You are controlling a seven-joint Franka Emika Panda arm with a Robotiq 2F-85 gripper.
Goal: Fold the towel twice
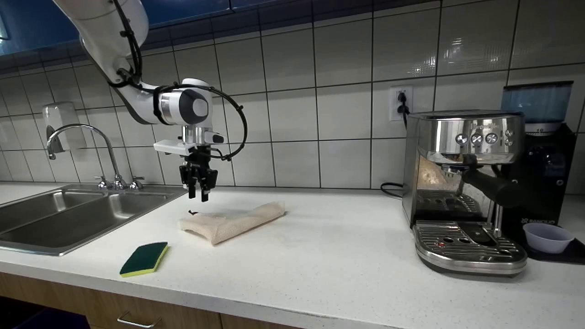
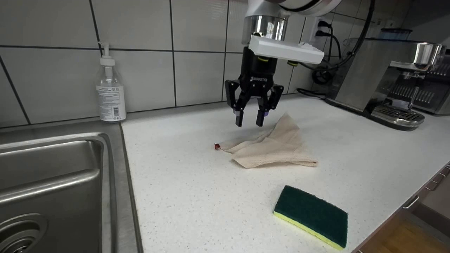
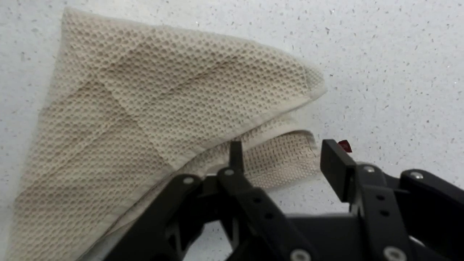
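my gripper (image 2: 249, 120), jaws apart, hangs over the towel (image 3: 145, 94); pinching deep (layers look loose), i could undo the fold.

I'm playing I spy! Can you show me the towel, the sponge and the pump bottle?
Towel (image 2: 276, 150): in an exterior view, on its beige middle.
Sponge (image 2: 312, 215): in an exterior view, on its dark green top.
Pump bottle (image 2: 111, 97): in an exterior view, on its white label.

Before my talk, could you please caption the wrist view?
Open gripper above an unevenly folded beige towel on a pale, speckled counter.
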